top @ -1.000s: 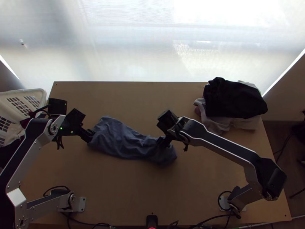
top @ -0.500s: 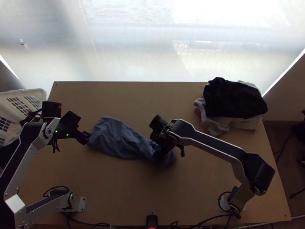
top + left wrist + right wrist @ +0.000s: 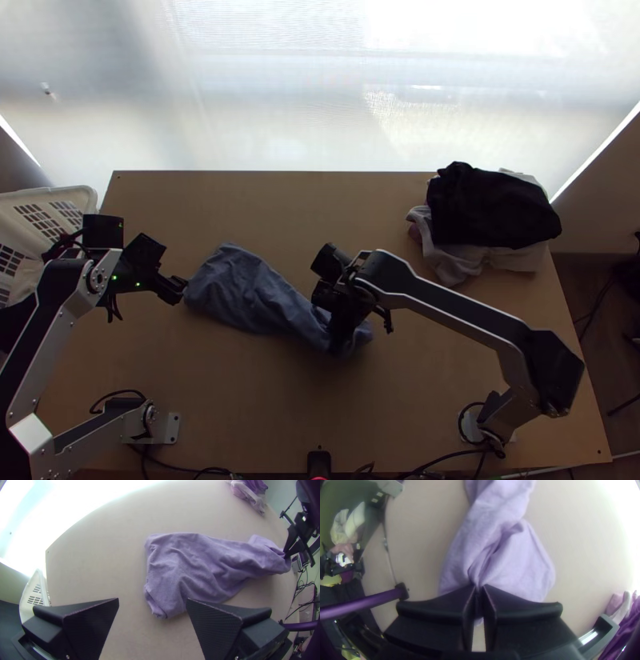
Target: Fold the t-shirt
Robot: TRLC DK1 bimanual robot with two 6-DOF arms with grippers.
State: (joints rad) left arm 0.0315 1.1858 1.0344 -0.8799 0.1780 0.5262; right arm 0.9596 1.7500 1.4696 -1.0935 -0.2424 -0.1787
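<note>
In the top view, the far side of the room is taken up by a wide, pale, translucent window covering (image 3: 264, 104), lit from behind by bright daylight. Slanting white slivers of light are let in at its two lower sides. Beneath it a light brown wooden desk (image 3: 272, 400) is set, its surface left in shadow. On the right, a dim brownish wall (image 3: 604, 204) is met by a dark brown floor (image 3: 600, 360).
</note>
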